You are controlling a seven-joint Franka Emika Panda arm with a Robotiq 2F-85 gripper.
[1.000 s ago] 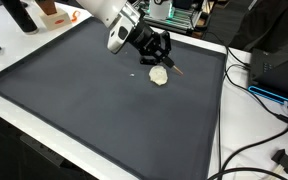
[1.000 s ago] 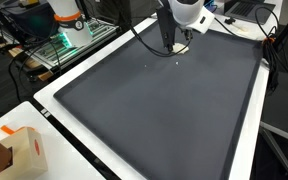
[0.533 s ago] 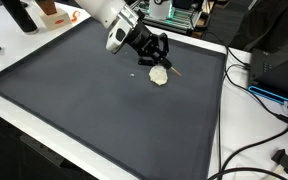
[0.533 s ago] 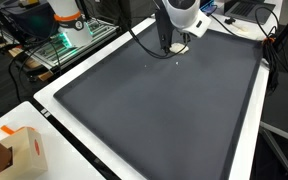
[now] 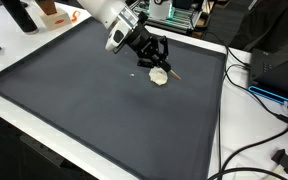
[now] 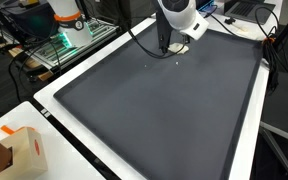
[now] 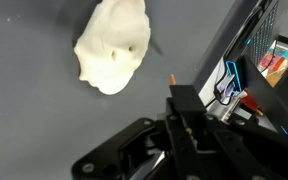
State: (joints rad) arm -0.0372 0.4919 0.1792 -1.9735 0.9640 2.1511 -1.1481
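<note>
The gripper [image 5: 158, 60] is hovering just above a white lump [image 5: 160, 77], which is lying free on the dark mat [image 5: 84, 105] near its far edge. The fingers are standing nearly closed. As I judge it, the lump is not yet being gripped or lifted.

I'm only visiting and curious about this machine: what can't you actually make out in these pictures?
- Gripper: in an exterior view its dark fingers merge with the dark mat; open or shut is unclear from that view.
- White lump: in the wrist view the top edge cuts it off; its material is unclear.
- Thin stick in the gripper: too small to identify in an exterior view.
</note>
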